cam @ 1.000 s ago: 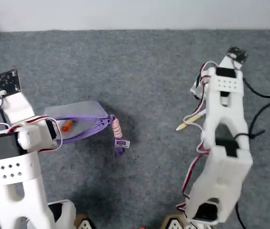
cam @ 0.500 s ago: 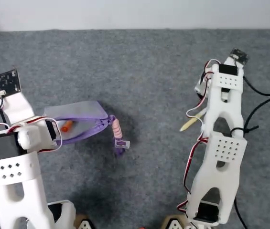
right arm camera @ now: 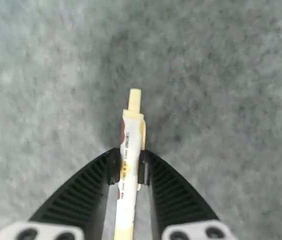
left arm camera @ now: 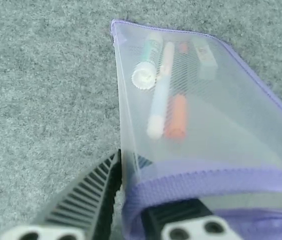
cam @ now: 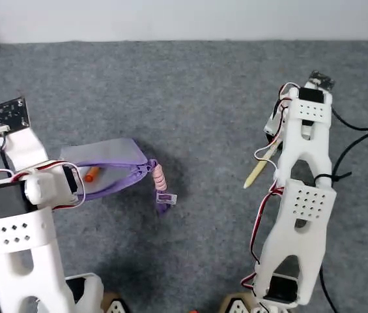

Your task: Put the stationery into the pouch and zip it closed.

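Observation:
A translucent pouch (cam: 105, 156) with a purple zipper lies at the left of the grey table, its mouth gaping. My left gripper (cam: 73, 179) is shut on the pouch's end near the zipper band (left arm camera: 205, 180). Through the pouch wall (left arm camera: 230, 100) I see a white-capped green tube, a pale pen (left arm camera: 159, 95), an orange piece (left arm camera: 176, 117) and a small eraser (left arm camera: 204, 54). At the right, my right gripper (right arm camera: 129, 159) is shut on a cream pen (right arm camera: 129, 145), held just above the carpet. From above, the cream pen (cam: 257, 172) sticks out slantwise beside the right arm.
A pink beaded zipper pull (cam: 160, 175) with a small tag (cam: 167, 197) hangs off the pouch's right end. Grey carpet (cam: 203, 117) lies between the two arms. Black cables (cam: 356, 134) trail at the far right, and a pale wall runs along the back.
The right arm moved down, and the cream pen in its gripper swung to a steeper slant. The left arm and pouch barely moved.

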Tool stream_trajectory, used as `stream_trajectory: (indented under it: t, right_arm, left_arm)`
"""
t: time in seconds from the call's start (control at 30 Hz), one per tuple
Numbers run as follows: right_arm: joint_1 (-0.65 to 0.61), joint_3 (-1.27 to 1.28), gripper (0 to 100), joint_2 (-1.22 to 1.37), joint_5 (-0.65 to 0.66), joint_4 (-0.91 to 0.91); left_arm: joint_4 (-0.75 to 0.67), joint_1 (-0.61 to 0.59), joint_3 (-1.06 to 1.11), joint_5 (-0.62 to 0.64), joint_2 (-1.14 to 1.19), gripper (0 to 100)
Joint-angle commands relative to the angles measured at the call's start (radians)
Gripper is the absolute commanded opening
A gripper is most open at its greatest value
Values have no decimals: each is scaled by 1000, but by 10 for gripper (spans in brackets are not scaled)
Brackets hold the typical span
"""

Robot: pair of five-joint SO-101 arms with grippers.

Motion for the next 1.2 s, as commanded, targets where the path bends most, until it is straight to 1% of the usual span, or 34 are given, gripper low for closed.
stream_trajectory:
  t: [0.0,0.2,0.33,0.4,0.53,0.67,0.77,0.9,1.03,1.17]
  right_arm:
    - [-7,-17,8,-134,55,65]
    - [-58,-17,8,-269,140,211]
    - [-107,-15,8,-366,152,318]
    - [-130,-8,8,-415,150,331]
    - [-188,25,8,-529,155,331]
    - [-271,144,8,-694,155,331]
    - [-338,264,8,-831,149,331]
    - [-418,367,8,-983,147,312]
    - [-496,388,8,-1106,152,237]
    - [-599,391,8,-1176,149,113]
  left_arm:
    - [12,2,-8,0,-6,16]
    - [12,3,-12,2,-2,16]
    - [12,3,-10,2,2,16]
    - [12,3,-7,2,3,16]
    - [12,3,-8,2,5,16]
    - [38,17,-47,3,63,15]
    - [77,20,-166,6,166,15]
    - [78,18,-349,6,275,15]
    - [78,21,-478,6,368,15]
    - [75,20,-579,8,446,15]
